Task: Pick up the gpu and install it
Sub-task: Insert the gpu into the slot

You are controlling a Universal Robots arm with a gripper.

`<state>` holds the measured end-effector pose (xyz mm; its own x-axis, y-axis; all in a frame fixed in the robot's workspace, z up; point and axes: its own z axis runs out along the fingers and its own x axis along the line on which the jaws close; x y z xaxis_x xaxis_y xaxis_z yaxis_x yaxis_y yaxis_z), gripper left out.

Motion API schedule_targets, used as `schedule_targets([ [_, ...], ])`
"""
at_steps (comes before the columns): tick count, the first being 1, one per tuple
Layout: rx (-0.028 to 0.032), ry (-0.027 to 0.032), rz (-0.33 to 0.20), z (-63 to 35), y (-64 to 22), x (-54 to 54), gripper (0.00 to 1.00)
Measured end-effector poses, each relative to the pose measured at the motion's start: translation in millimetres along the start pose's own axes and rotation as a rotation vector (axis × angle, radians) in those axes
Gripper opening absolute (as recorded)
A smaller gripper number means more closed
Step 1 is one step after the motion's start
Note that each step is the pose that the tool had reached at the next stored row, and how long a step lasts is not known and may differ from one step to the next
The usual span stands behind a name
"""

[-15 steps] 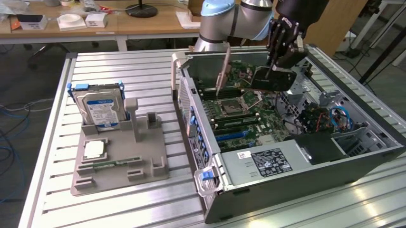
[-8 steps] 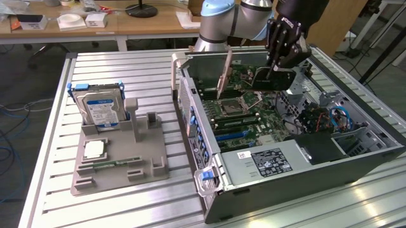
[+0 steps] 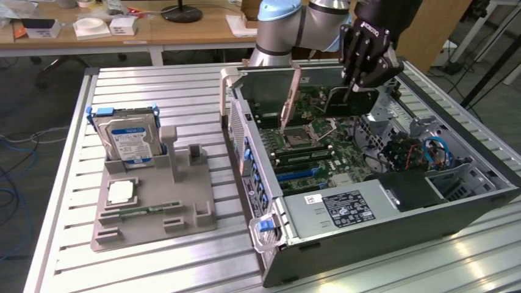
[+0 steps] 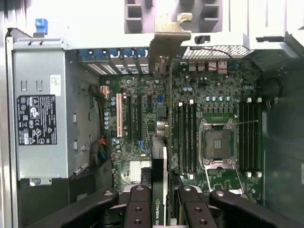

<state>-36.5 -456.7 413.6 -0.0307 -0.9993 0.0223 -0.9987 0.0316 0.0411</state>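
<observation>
Surface (image 3: 163, 262): slatted metal, bore open computer case (image 3: 391, 244).
Hand (image 3: 352, 91): clamped on gpu (image 4: 160, 190), edge-on above motherboard (image 4: 137, 142).
Handling: likely light, stiff, fragile; held across cooler and board faces.

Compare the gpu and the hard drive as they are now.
The gpu is a thin black card; the hard drive is a boxy silver block. The gpu is clamped in the pincer over the motherboard; the hard drive stands in the grey holder on the table. Both are on edge.

"NVIDIA" in white on the gpu (image 4: 158, 202) edge
</observation>
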Motion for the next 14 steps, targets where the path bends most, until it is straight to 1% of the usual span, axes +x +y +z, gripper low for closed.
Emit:
schedule_targets([
  [14,0.0037,0.0067,-0.163,0.1,-0.6,0.0,0.26],
])
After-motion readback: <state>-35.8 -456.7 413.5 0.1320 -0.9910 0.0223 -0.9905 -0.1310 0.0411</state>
